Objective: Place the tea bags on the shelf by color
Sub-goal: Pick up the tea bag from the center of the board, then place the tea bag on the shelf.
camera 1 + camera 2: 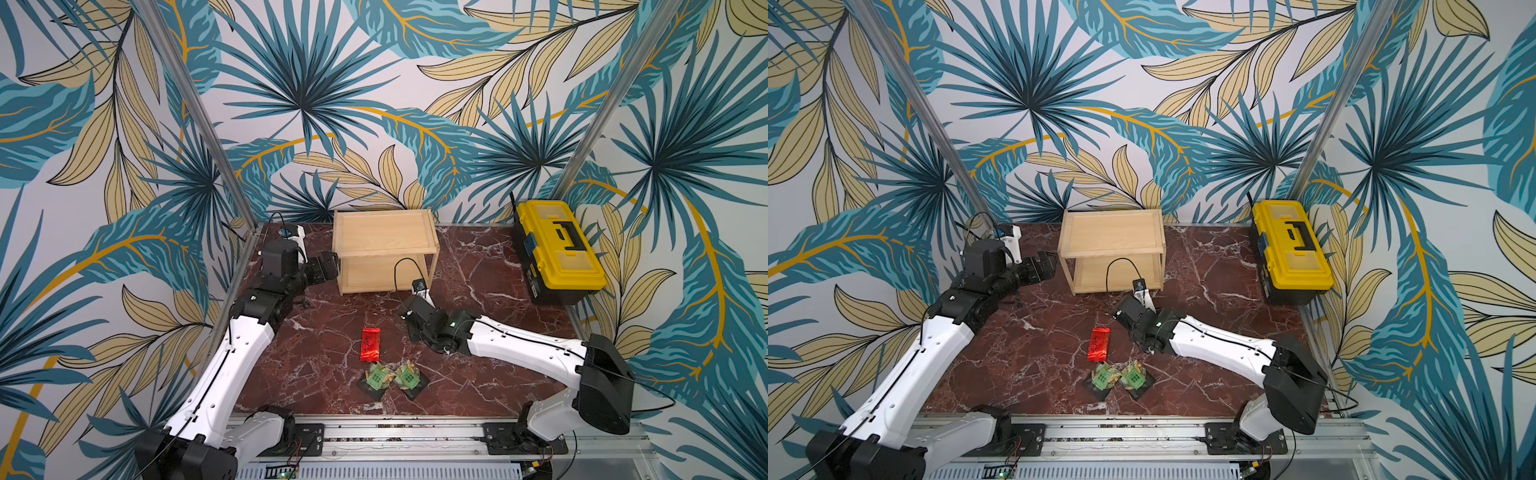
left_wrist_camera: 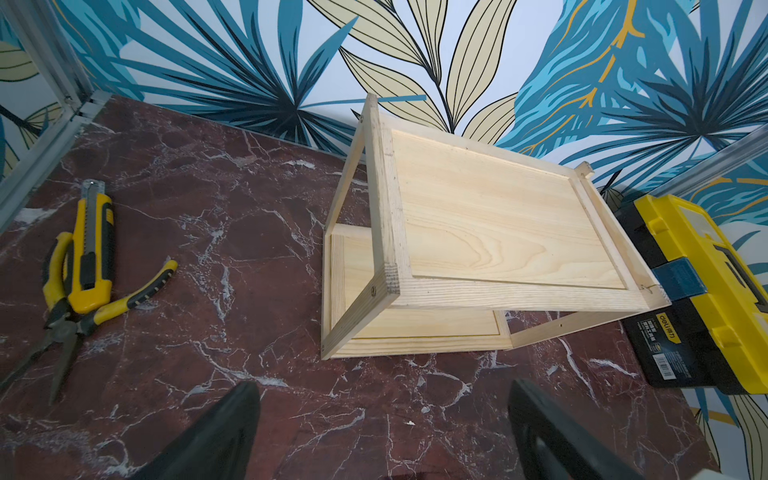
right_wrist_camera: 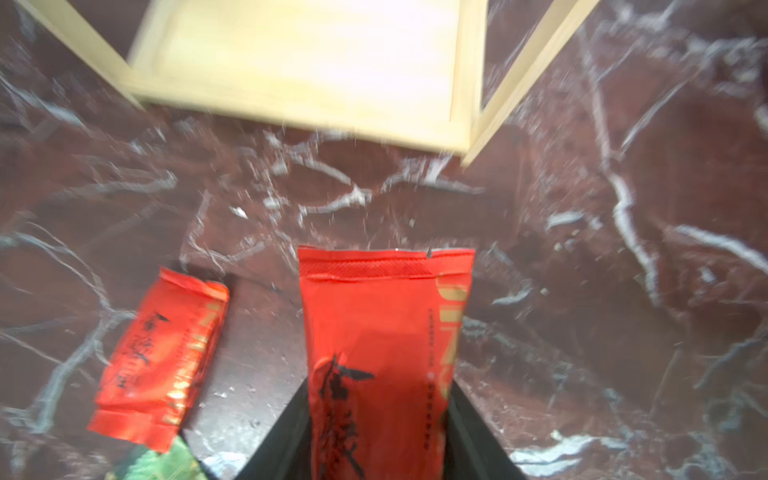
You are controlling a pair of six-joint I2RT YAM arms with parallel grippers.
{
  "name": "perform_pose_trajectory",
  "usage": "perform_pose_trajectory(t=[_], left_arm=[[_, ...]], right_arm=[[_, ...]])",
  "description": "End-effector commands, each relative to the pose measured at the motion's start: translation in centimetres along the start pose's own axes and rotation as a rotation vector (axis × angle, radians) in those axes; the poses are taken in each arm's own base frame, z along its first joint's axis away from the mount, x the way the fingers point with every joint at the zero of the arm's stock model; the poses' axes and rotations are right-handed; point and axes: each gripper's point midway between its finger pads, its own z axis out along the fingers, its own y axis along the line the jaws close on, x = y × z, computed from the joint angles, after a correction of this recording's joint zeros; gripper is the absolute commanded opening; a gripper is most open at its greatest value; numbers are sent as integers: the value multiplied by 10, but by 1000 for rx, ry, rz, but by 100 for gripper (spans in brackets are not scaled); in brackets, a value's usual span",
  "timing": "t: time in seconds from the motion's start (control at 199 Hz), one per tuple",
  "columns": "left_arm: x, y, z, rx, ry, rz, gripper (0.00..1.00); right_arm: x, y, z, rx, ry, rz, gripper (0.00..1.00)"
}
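– Top views first: what lay nearest the robot's base?
– In both top views the green-and-gold tea bags (image 1: 377, 377) (image 1: 408, 377) sat side by side on the dark red marble tabletop (image 1: 478, 382), so close that I could not tell whether they touched. Just beyond them a red tea bag (image 1: 370, 345) lay flat, its long side running away from the base.
– And the right arm?
– It reached in low, a little past that packet and to its right. From above, the wrist hid the right tool (image 3: 377, 428). The right wrist view, though blurred, showed its black fingers (image 3: 282, 440) clamped on a second red tea bag (image 3: 382, 332), whose sealed end stuck out toward the shelf (image 3: 291, 106).
– Where was the shelf?
– Farther back, close to the rear wall, standing on the tabletop: pale wood, two rimmed tiers, thin posts. The right tool was near its front but apart from it.
– The left tool?
– The left tool (image 1: 332, 266) hung just beside the shelf's left end, about level with the upper tier. In the left wrist view its fingers (image 2: 224, 432) stood wide apart, with bare marble showing between them.
– Anything else?
– A yellow-and-black toolbox (image 1: 559, 249) stood in the far right corner. A utility knife (image 2: 93, 249) lying across pliers (image 2: 62, 328) showed in the left wrist view alone.
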Motion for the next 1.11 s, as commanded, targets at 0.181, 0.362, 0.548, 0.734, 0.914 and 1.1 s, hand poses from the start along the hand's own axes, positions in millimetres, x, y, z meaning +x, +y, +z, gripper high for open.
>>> perform_pose_trajectory(t=[0.181, 0.362, 0.548, 0.734, 0.914, 1.1], left_arm=[[-25, -11, -16, 17, -66, 21, 98], [-28, -14, -14, 29, -74, 22, 99], [-29, -14, -7, 26, -70, 30, 99], [-25, -12, -4, 26, -62, 36, 99], [-22, -9, 0, 16, -57, 37, 99], [-20, -8, 4, 15, -49, 39, 99]], right_arm=[[-98, -25, -48, 34, -149, -52, 48], [-159, -36, -29, 58, -166, -70, 48], [-201, -41, 9, 87, -169, -95, 48], [-221, -43, 44, 112, -164, -101, 48], [-225, -39, 64, 102, -152, -93, 48], [-223, -43, 77, 131, -141, -84, 49]])
